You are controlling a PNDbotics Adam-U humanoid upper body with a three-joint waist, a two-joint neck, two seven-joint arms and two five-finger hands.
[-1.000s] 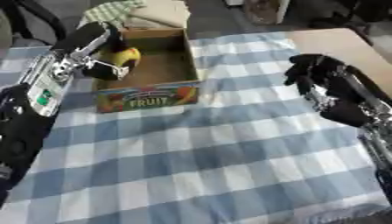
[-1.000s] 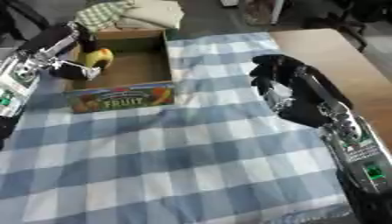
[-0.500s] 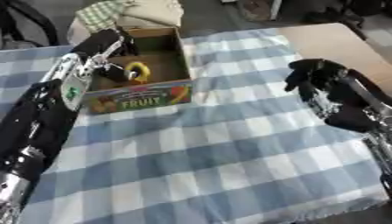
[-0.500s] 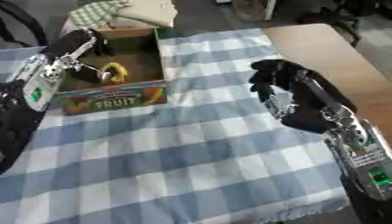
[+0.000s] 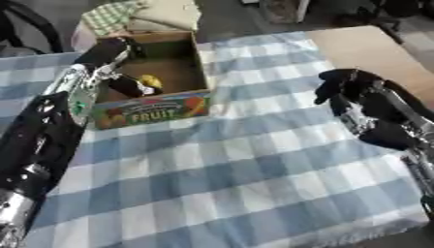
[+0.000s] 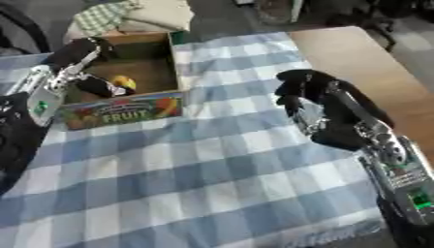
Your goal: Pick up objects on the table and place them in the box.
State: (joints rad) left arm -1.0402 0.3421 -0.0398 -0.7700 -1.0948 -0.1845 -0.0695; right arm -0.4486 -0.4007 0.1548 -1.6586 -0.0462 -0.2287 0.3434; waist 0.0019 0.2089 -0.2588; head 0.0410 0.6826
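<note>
At the far left of the counter (image 5: 254, 174), which is spread with a blue and white checked cloth (image 5: 212, 193), the left robot hand (image 5: 108, 51) reaches in over the near left wall of an open cardboard box (image 5: 196, 63). The hand's fingers point nearly level into the box, and they are spread open. The left arm runs from the lower left corner up to the box, black below and silver nearer the wrist.

The box stands toward the far left part of the cloth, and its near face carries a colourful fruit label (image 5: 152, 112) with the word FRUIT. Inside it, on the brown floor just beside the left robot hand, lies a small yellow object (image 5: 151, 80) with a dark piece (image 5: 129, 87) right against it; what they are cannot be made out. Behind the box, past the counter's far edge, sits a pile of folded cloths (image 5: 152, 14), one green checked and one pale.

To the right, bare wood of the counter shows beyond the cloth's edge. The right robot hand (image 6: 309, 97) hangs over the right part of the checked cloth, well apart from the box, its dark fingers curled inward with nothing between them.
</note>
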